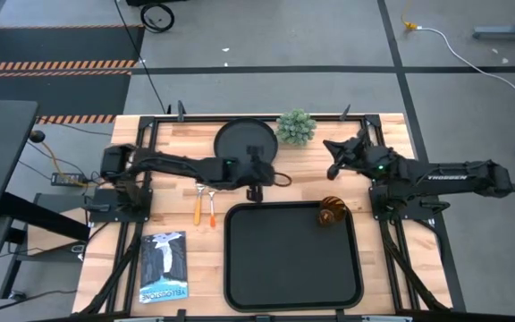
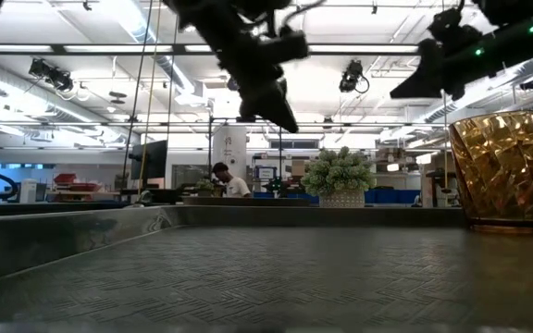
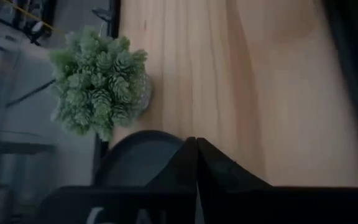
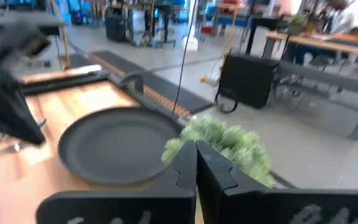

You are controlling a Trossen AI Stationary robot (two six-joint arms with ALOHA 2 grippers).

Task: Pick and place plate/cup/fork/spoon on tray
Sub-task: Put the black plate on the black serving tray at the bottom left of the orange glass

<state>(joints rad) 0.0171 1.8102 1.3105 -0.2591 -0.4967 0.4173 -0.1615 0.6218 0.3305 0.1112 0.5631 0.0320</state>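
Observation:
The black tray lies at the table's near middle. The amber cup stands upright in its far right corner and shows in the low view. The round black plate lies flat on the table beyond the tray. It also shows in the right wrist view. The orange-handled fork and spoon lie side by side left of the tray; I cannot tell which is which. My left gripper is shut and empty, in the air between plate and tray. My right gripper is shut and empty, in the air right of the plate.
A small potted plant stands at the far edge, right of the plate. A book lies at the near left. Bare wood shows between the tray and the plate. A person sits far off in the room.

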